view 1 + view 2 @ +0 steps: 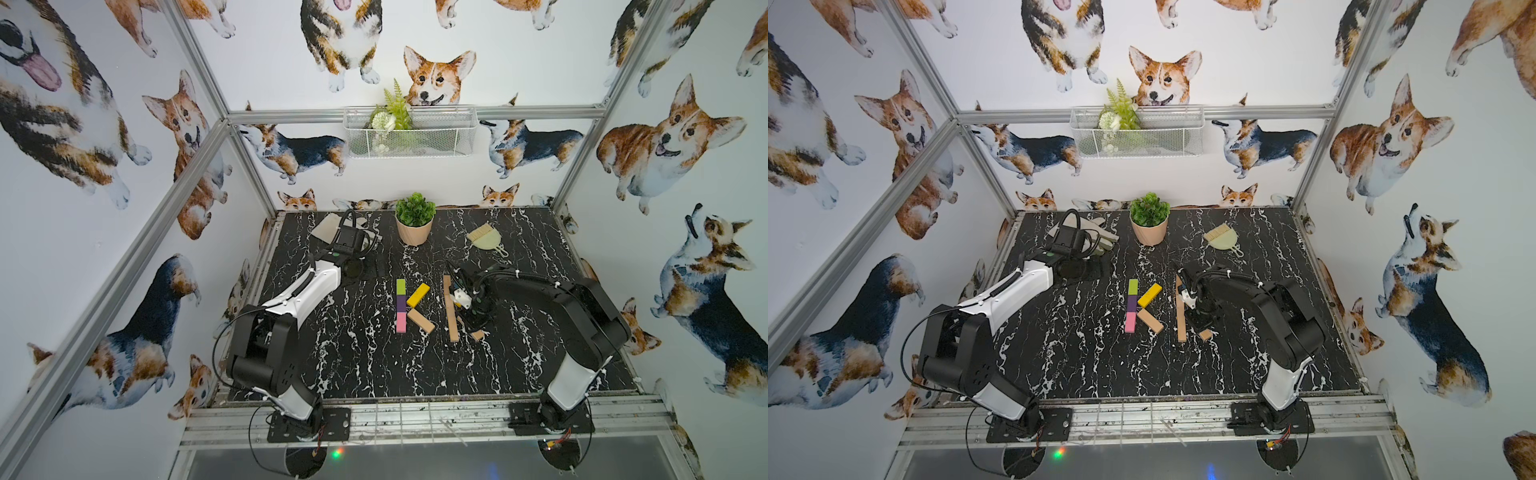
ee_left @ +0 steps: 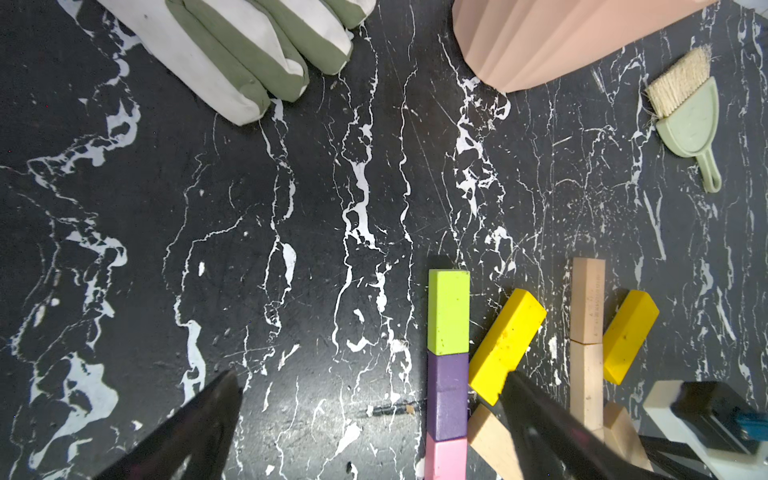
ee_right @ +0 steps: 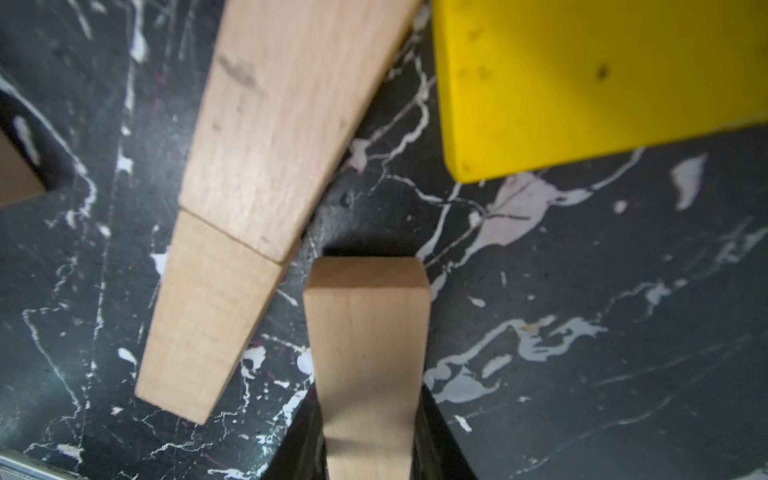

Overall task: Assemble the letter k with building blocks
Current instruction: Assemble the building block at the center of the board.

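Black marble table (image 1: 353, 357) fills the cage floor. Left arm (image 1: 291, 299) reaches to the back left. The left gripper (image 2: 372, 378) has its jaws spread wide with nothing between them and hangs over bare table near the work gloves (image 2: 232, 54). Right arm (image 1: 582, 303) bends in toward centre right, right gripper (image 3: 368, 436) clamped on a held tan block (image 3: 368, 332). That block's far end sits just beside the tan line (image 3: 249, 187), close to the seam between two of its blocks; can't tell if it rests on the table. Wire basket (image 1: 409, 137) with fake greenery hangs on the back rail. Potted plant (image 1: 414, 226) in a pink ribbed pot stands at back centre, dustpan with brush (image 1: 486, 241) to its right, well apart from the blocks. Blocks are mid-table: lime green block (image 1: 400, 286), purple block (image 1: 401, 304) and pink block (image 1: 401, 323) lie end to end in one straight column, green farthest back. Yellow block (image 1: 417, 295) slants back and right from the purple one. Tan block (image 1: 420, 321) slants forward and right from the purple-pink seam, so together they read as a K. To the right, the tan line runs roughly parallel to that column. A second yellow block (image 2: 629, 334) slants off its side in the left wrist view; in both top views the right gripper mostly hides it.
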You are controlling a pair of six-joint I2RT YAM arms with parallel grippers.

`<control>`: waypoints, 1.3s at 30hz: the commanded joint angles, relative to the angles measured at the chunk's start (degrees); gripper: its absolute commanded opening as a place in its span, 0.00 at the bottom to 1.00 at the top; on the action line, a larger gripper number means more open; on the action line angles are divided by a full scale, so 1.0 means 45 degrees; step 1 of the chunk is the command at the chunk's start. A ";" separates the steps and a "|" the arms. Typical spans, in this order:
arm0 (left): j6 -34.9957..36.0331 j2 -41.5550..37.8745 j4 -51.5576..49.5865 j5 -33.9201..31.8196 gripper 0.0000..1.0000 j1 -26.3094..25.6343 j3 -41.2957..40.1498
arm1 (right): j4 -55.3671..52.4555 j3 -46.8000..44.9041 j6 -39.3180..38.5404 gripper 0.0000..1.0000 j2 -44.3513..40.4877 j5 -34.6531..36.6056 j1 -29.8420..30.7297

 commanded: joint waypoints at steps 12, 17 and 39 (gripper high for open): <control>-0.0096 -0.0014 0.0088 0.0054 1.00 0.0021 0.0003 | 0.0353 0.0317 -0.0268 0.00 0.0174 0.0625 0.0025; -0.0096 -0.0011 0.0114 0.0053 1.00 0.0007 -0.0007 | 0.0470 0.0309 -0.0248 0.00 0.0101 0.0624 0.0019; -0.0096 -0.0041 0.0076 -0.0026 1.00 0.0020 0.0003 | 0.0354 0.0416 -0.0287 0.21 0.0170 0.0392 0.0211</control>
